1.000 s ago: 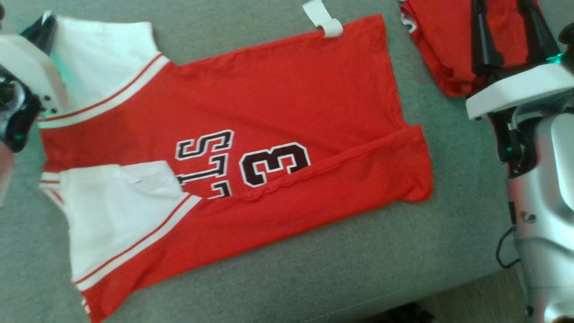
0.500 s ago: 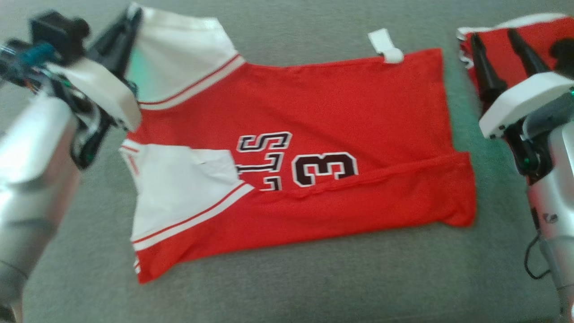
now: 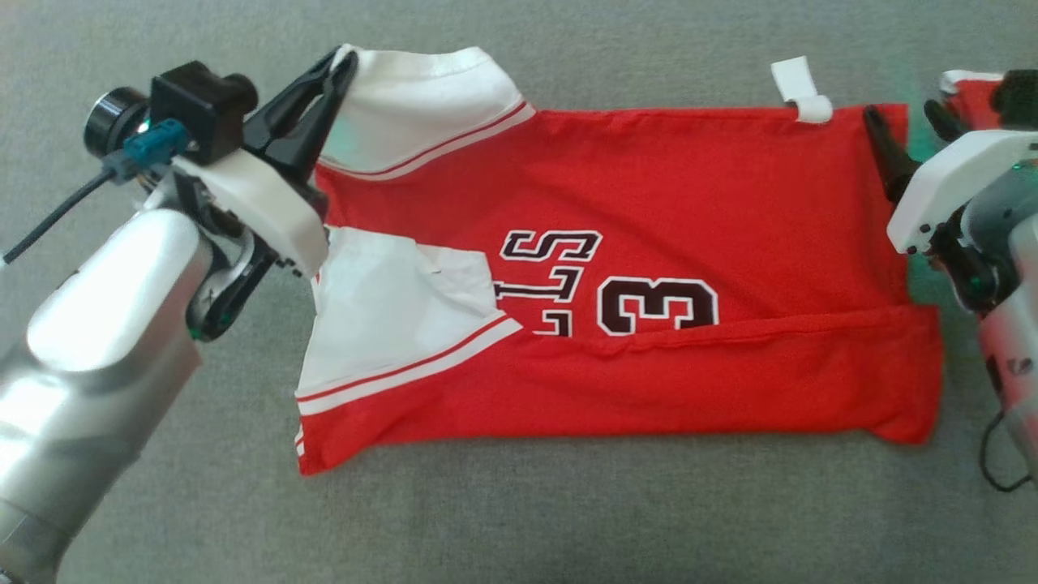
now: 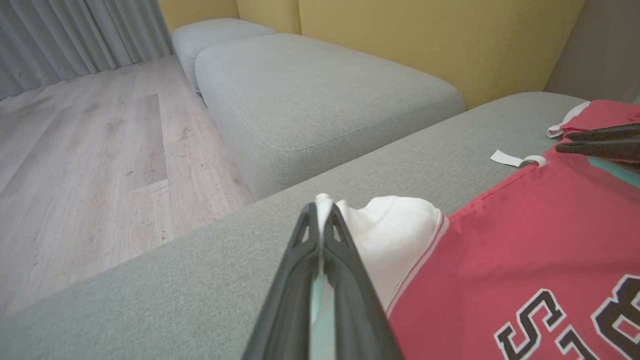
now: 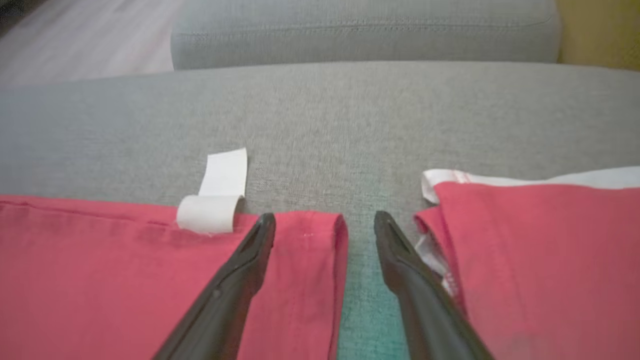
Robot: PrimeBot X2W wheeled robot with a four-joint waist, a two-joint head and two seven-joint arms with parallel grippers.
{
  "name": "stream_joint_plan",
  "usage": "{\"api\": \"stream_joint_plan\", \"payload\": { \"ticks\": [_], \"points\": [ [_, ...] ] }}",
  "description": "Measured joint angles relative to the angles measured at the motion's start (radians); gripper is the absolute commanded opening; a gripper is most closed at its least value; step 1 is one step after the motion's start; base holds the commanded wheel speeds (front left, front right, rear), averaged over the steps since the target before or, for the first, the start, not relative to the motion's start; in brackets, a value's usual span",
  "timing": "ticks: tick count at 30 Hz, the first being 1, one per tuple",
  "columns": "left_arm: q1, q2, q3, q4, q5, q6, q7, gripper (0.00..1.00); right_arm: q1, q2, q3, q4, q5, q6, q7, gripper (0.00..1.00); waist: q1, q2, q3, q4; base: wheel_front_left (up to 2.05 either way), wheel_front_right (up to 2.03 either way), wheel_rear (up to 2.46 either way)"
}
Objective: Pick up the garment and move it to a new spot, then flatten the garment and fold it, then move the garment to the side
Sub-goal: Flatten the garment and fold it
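Note:
The garment (image 3: pixel 649 186) is a red jersey with white sleeves and a black "3", spread flat on the grey sofa cushion (image 3: pixel 568 519). Its near edge is folded over in a long strip. My left gripper (image 3: pixel 345 61) is shut on the tip of the far white sleeve (image 4: pixel 395 235), pinching the cloth between its fingers (image 4: pixel 345 280). At the garment's far right corner (image 5: pixel 300 240) my right gripper (image 3: pixel 900 113) hovers open: one finger (image 5: pixel 250 260) is over the red cloth, the other (image 5: pixel 400 260) over bare cushion.
A second red piece of clothing (image 5: pixel 525 260) lies just right of my right gripper, at the head view's upper right (image 3: pixel 969 93). A white label (image 3: pixel 799 85) sticks out of the garment's far edge. Beyond the cushion are a grey ottoman (image 4: pixel 310 90) and wooden floor (image 4: pixel 90 150).
The head camera has swung, shifting the whole picture. My right gripper has come off the second red piece to the garment's corner. My left gripper stays shut on the sleeve.

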Motion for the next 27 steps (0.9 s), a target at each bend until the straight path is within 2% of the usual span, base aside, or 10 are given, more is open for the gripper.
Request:
{"api": "stream_joint_plan", "payload": {
  "ticks": [8, 10, 18, 27],
  "points": [
    [0.0, 0.005, -0.013, -0.038, 0.0, 0.015, 0.026, 0.0, -0.104, -0.024, 0.069, 0.108, 0.027, 0.0, 0.053, 1.0, 0.0002, 0.0, 0.048, 0.028, 0.0, 0.0, 0.0],
    [-0.001, 0.005, -0.014, -0.037, 0.0, 0.015, 0.031, 0.0, -0.132, -0.026, 0.092, 0.123, 0.04, 0.0, 0.069, 0.0, 0.0001, 0.0, 0.053, 0.031, 0.0, 0.0, 0.0],
    [-0.009, 0.013, 0.017, 0.034, -0.003, 0.035, 0.0, 0.0, -0.155, -0.026, 0.147, 0.116, 0.102, 0.0, 0.004, 0.0, 0.0001, 0.0, 0.046, -0.009, 0.0, 0.0, 0.0],
    [-0.121, 0.021, 0.08, 0.173, -0.012, 0.044, -0.072, 0.0, -0.272, -0.013, 0.166, 0.072, 0.177, 0.0, -0.092, 0.0, 0.0001, 0.0, 0.045, -0.077, 0.0, 0.0, 0.0]
  ]
}}
